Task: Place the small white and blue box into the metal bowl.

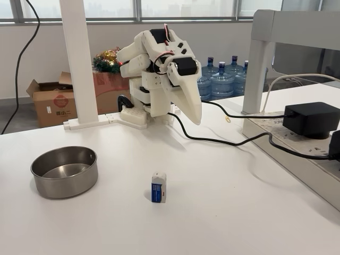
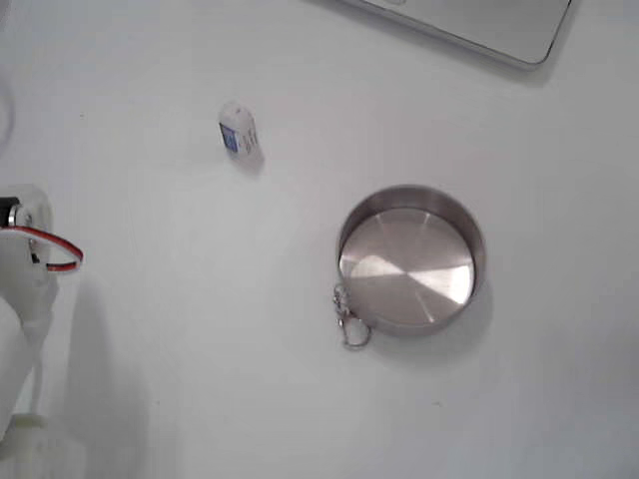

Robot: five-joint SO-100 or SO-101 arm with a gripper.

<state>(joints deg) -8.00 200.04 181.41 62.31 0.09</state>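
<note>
The small white and blue box (image 1: 158,187) stands upright on the white table, near the front centre in a fixed view; from above, the box (image 2: 238,131) is at upper left. The metal bowl (image 1: 64,171) sits empty to the box's left, a good hand-span away; from above, the bowl (image 2: 409,259) lies at centre right. My white gripper (image 1: 194,118) hangs folded at the back of the table, pointing down, well behind the box, its fingers together with nothing in them. Part of the arm (image 2: 22,299) shows at the left edge.
A black cable (image 1: 212,139) runs across the table from the arm's base to a black adapter (image 1: 311,118) on a grey power strip (image 1: 297,151) at right. A white post (image 1: 79,58) stands at back left. A small metal clip (image 2: 349,324) hangs on the bowl's rim.
</note>
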